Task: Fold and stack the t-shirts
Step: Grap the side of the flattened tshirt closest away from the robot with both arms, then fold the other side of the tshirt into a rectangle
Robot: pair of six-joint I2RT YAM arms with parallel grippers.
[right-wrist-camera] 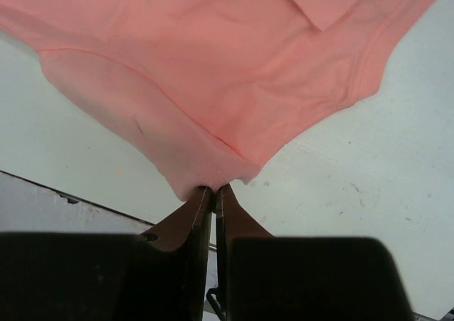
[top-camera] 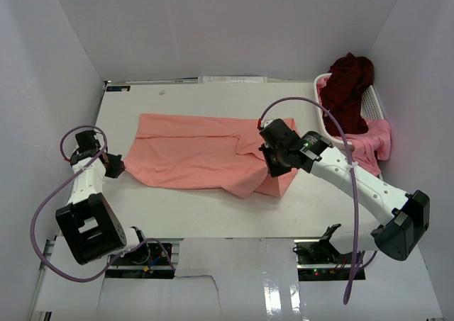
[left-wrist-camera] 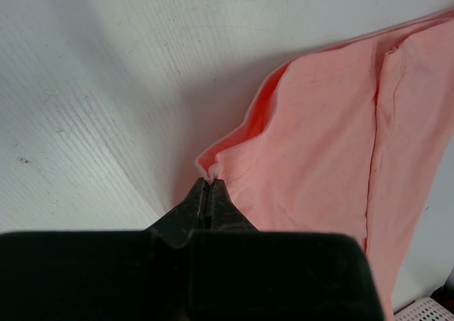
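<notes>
No readable text anywhere, folks. There's a small dark label [top-camera: 118,88] at the far left corner of the table [top-camera: 191,211], but its marks are too small to make out. A strip of white paper [top-camera: 234,79] lies along the far edge, and whatever is printed there is just a blur. Both wrist views give not one letter or number.

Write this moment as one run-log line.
left gripper: shut on salmon-pink shirt edge | right gripper: shut on same shirt's opposite end | maroon shirt: heaped in basket | brighter pink shirt: draped over basket rim
</notes>
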